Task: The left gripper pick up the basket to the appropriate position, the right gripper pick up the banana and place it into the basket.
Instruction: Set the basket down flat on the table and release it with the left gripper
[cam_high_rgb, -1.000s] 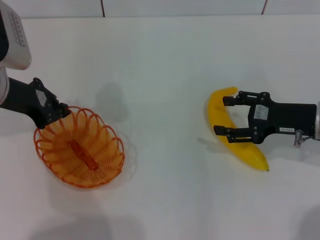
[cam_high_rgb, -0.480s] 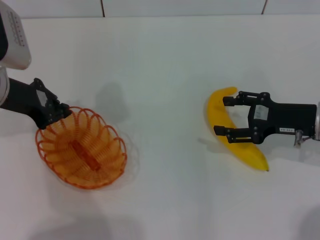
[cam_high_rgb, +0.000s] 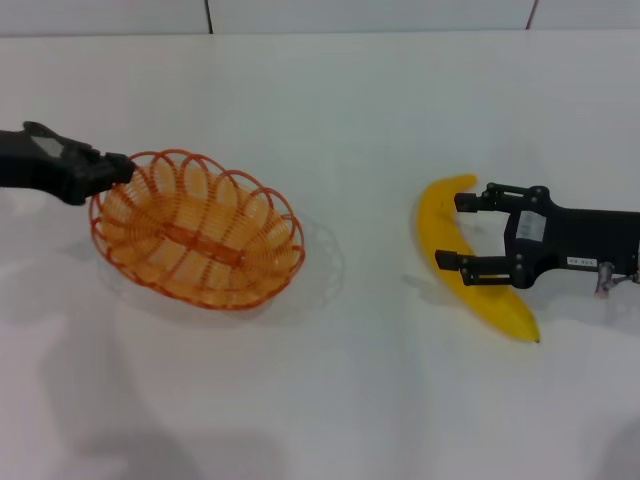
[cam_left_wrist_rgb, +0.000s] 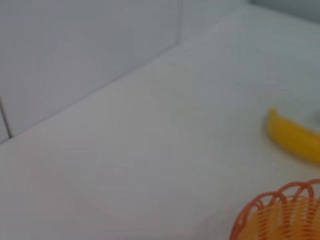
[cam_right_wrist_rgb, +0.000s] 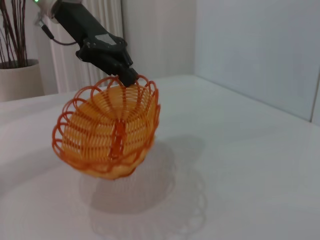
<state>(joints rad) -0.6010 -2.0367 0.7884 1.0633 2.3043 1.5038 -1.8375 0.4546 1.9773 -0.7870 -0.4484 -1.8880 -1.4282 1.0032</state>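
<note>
The orange wire basket (cam_high_rgb: 200, 232) hangs tilted a little above the table, left of centre, with its shadow on the table beneath it. My left gripper (cam_high_rgb: 112, 169) is shut on its looped rim at the far-left side. The right wrist view shows the same hold: the left gripper (cam_right_wrist_rgb: 125, 75) pinches the top of the raised basket (cam_right_wrist_rgb: 107, 131). The yellow banana (cam_high_rgb: 468, 255) lies on the table at the right. Over its middle my right gripper (cam_high_rgb: 455, 232) stands open, one finger on each side. The left wrist view shows only a piece of the basket rim (cam_left_wrist_rgb: 280, 212) and the banana (cam_left_wrist_rgb: 294, 140) farther off.
The white table (cam_high_rgb: 350, 120) stretches between basket and banana and ends at a tiled wall behind. Off the table, a pale vase with dark twigs (cam_right_wrist_rgb: 17, 70) and a white curtain show in the right wrist view.
The left gripper has lifted the basket, and the basket has turned. The right gripper and banana have not moved.
</note>
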